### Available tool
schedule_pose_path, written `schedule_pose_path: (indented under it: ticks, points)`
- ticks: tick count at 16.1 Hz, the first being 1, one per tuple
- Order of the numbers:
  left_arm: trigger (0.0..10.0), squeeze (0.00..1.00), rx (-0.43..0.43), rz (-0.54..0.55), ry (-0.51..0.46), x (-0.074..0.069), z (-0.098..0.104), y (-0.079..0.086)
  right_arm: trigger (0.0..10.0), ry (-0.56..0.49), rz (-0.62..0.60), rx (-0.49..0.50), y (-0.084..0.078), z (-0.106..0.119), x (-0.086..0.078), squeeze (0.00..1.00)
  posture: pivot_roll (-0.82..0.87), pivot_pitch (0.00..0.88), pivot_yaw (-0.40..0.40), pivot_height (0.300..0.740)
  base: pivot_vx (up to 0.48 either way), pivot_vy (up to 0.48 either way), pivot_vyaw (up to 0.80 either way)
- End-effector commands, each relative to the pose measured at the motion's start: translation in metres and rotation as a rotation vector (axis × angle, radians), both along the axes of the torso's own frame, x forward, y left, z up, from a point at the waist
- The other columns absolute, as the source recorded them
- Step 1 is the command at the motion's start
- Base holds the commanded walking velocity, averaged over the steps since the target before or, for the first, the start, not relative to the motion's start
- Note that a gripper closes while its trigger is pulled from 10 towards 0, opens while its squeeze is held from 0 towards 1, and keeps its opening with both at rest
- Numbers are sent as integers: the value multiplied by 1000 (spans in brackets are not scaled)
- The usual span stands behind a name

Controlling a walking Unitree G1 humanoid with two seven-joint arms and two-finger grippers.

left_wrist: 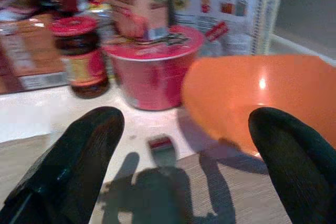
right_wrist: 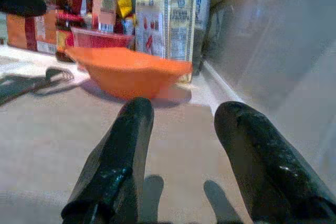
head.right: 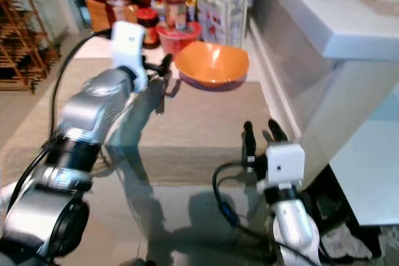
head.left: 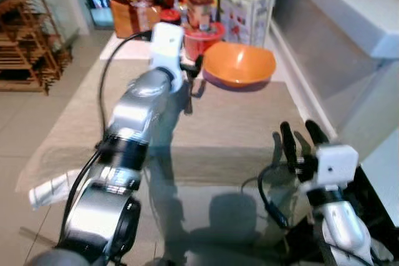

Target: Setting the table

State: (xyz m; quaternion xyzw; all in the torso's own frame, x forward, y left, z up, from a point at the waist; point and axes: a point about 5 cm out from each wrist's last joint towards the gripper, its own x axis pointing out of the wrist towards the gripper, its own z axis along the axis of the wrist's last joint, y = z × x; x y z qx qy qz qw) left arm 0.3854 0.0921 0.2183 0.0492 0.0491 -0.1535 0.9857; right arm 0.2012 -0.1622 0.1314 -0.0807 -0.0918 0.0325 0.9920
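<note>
Overhead first, left eye view: orange bowl (head.left: 239, 64) sits upper centre of frame, on the far edge of the beige placemat (head.left: 206, 129). Left gripper (head.left: 194, 76) reaches toward its left rim, not touching. Right gripper (head.left: 294, 138) hangs low at lower right, well apart from the bowl.

Left wrist view: both fingers (left_wrist: 68, 166) spread wide at the bottom corners, nothing between them. Bowl fills right of centre; red cup (left_wrist: 152, 66) and dark jar (left_wrist: 81, 56) stand behind, upper left.

Right wrist view: fingers (right_wrist: 118, 166) parted at bottom centre, holding nothing; bowl at centre, carton (right_wrist: 168, 22) just behind it.

Judgement: bowl looks like rigid, light plastic, smooth and likely slippery. Best hold is a pinch across the near rim, one finger inside, one outside.
</note>
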Motion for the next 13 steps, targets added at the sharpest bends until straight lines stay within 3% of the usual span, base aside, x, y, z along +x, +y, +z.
schedule_pose_path:
  ticks: [1, 2, 4, 7, 13]
  points:
    - [10000, 0, 26, 2, -9, 5, 3, -4, 10000, -7, -13, -12, -1, 4, -3, 0, -181, 65, 35, 740, 0, 0, 0]
    - [10000, 0, 54, 11, 12, 9, -2, -5, 10000, 5, -24, -17, -4, 4, -10, 0, -209, 76, 41, 740, 0, 0, 0]
    - [10000, 0, 112, 109, 84, 18, -16, 8, 10000, 35, -52, -36, -13, 4, -27, 0, -243, 89, 37, 740, 0, 0, 0]
    - [10000, 0, 128, 149, 111, 22, -21, 10, 10000, 71, -63, -61, -21, 4, -39, 0, -272, 101, 21, 740, 0, 0, 0]
    - [10000, 0, 83, 169, 61, 27, -12, 3, 10000, 90, -64, -80, -25, 7, -43, 0, -272, 87, 15, 740, 0, 0, 0]
